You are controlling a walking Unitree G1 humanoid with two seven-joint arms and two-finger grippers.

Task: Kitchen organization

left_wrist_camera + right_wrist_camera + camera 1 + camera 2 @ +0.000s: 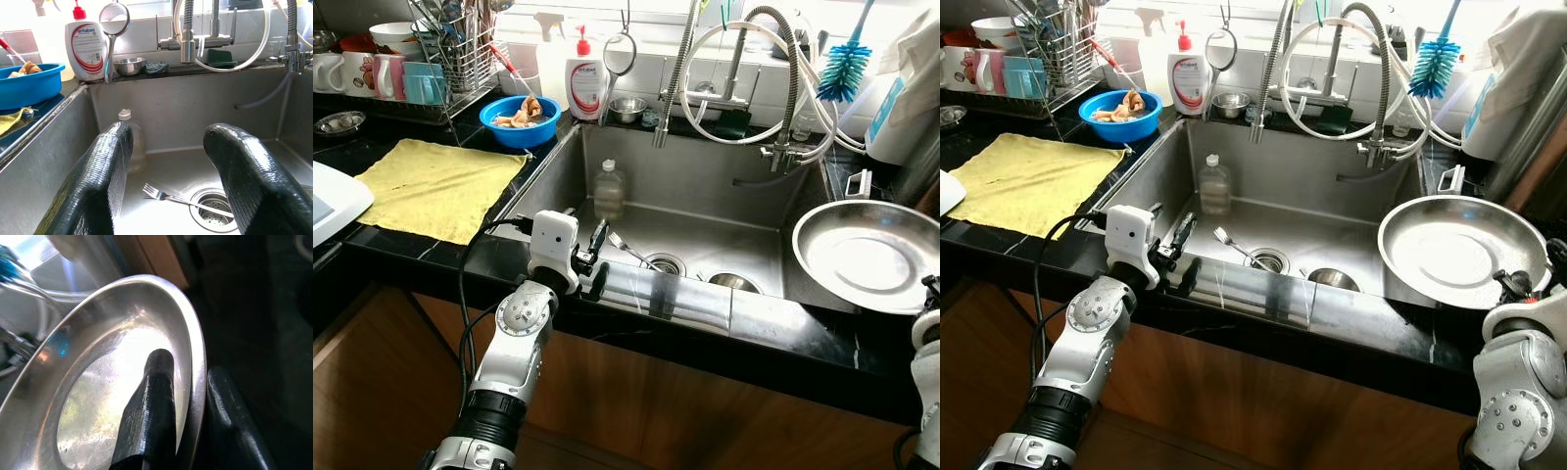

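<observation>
A wide steel plate (pixel 867 255) hangs over the counter to the right of the sink, tilted slightly. My right gripper (pixel 188 368) is shut on its near rim, one finger inside the dish and one underneath. My left gripper (pixel 168 134) is open and empty just over the sink's front left edge, pointing into the basin. Ahead of it, a fork (pixel 181 198) lies on the sink floor beside the drain (pixel 664 262). A clear plastic bottle (pixel 609 188) stands against the back wall of the sink (pixel 568 166).
A small steel bowl (pixel 734 283) sits in the basin's near right. The faucet and hoses (pixel 744 78) hang over the sink. A blue bowl of scraps (pixel 520 119), a soap bottle (pixel 586 86), a yellow cloth (pixel 435 186) and a dish rack with mugs (pixel 406 69) occupy the left counter.
</observation>
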